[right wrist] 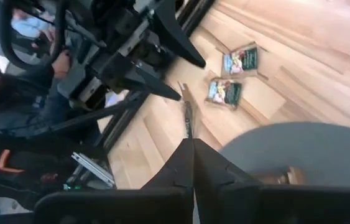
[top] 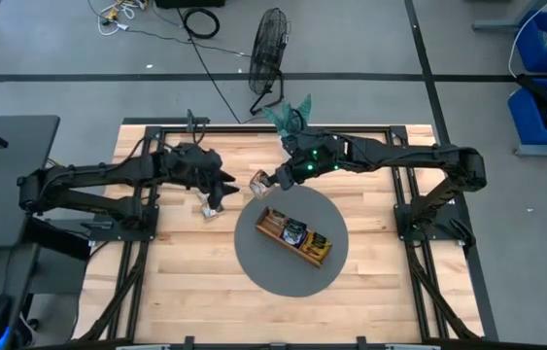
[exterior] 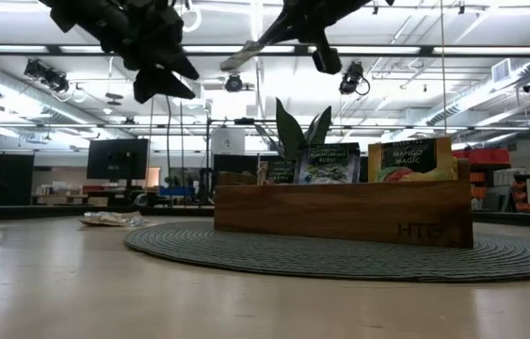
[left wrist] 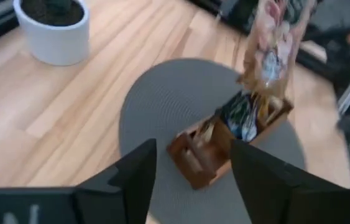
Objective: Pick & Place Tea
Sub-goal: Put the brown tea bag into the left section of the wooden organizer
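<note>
My right gripper [right wrist: 193,144] was pinched shut on the top edge of a thin pale tea sachet [left wrist: 268,53], hanging just off the edge of the round grey woven mat [top: 254,267] beside the brown wooden tray [top: 271,222]. It looked featherlight, floppy and slick, so an edge hold seemed best. My left gripper [left wrist: 193,171] stood half open, empty. Two more sachets [right wrist: 232,78] lay flat on the pale wooden bench [top: 186,282].

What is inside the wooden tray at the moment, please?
The tray holds upright sachets toward one end: a dark one and a yellow-orange one stand above its wall. The other end holds another sachet, at its back. Their lower parts and the compartment floors are hidden by the wall.
</note>
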Available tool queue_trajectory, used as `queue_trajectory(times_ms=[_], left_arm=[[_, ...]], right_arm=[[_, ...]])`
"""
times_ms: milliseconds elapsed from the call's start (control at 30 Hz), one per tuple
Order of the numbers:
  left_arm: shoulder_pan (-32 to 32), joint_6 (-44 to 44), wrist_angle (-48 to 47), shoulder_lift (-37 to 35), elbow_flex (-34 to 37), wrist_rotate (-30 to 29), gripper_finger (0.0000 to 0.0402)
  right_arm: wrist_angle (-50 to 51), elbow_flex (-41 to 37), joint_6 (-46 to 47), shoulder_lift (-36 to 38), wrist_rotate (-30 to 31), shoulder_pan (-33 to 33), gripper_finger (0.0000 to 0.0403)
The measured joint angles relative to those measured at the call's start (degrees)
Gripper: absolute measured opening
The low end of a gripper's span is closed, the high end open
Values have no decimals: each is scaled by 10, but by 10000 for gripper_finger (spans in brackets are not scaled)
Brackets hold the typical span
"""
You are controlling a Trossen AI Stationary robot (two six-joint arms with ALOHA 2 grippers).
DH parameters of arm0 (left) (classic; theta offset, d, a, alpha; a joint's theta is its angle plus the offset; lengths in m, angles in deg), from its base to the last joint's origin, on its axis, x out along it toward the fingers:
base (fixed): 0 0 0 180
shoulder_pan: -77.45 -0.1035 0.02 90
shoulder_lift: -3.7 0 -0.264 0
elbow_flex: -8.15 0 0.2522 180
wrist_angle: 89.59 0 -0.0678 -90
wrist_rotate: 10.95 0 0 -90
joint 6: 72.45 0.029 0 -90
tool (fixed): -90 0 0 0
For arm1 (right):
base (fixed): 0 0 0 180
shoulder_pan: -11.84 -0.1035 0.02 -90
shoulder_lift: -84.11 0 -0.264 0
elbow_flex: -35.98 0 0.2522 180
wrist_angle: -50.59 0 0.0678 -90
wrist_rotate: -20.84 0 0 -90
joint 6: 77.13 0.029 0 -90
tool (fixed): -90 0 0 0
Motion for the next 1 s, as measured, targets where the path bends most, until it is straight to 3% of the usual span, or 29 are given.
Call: queue_trajectory(times_ms=[167, 467, 1000], left_arm=[[0, 22, -22, 0, 0, -2, 232], [0, 34, -38, 0, 0, -2, 221], [0, 52, -71, -27, 0, -3, 213]], right_arm=[[48, 0, -6, 0, 12, -25, 0], [107, 0, -29, -5, 99, -86, 0], [130, 0, -95, -92, 105, -96, 0]])
